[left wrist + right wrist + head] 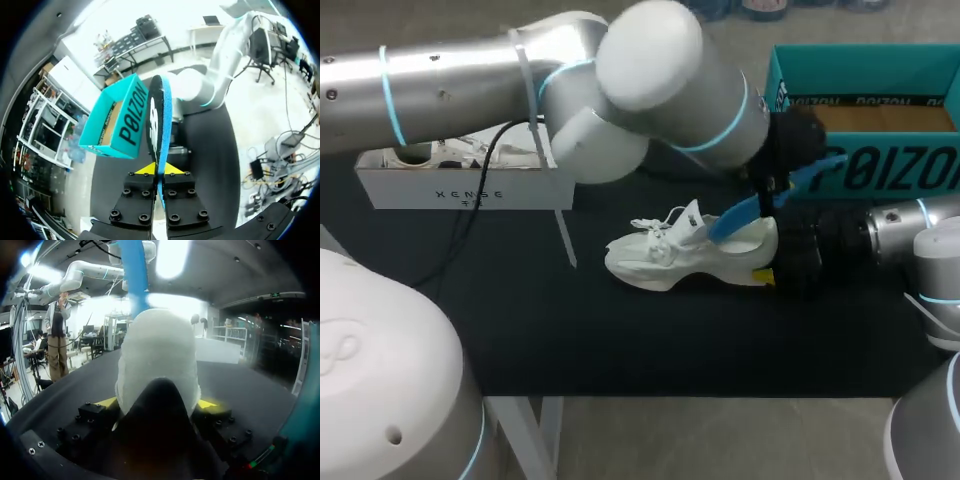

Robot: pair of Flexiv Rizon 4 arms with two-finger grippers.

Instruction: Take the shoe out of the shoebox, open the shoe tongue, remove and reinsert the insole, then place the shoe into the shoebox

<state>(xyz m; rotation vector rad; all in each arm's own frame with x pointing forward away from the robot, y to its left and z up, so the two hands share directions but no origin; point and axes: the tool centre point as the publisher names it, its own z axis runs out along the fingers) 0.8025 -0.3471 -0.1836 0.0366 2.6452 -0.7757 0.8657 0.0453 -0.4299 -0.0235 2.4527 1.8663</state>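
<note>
A white shoe [685, 255] lies on the black table mat, toe pointing left. My right gripper [782, 268] holds its heel, a finger on each side; in the right wrist view the heel [157, 360] fills the gap between the yellow fingertips [207, 403]. A blue insole [735, 218] slants up out of the shoe's opening. My left gripper [775, 185], reaching across from the left, is shut on its middle. In the left wrist view the insole [160, 120] stands edge-on between the shut gripper [159, 170]. The teal shoebox [880, 120] stands open at the back right.
A white box [460, 185] holding another white shoe sits at the back left. A thin white strap hangs from my left arm beside it. The black mat [620, 340] ends near the front table edge. The teal shoebox [117, 122] lies just beyond the insole in the left wrist view.
</note>
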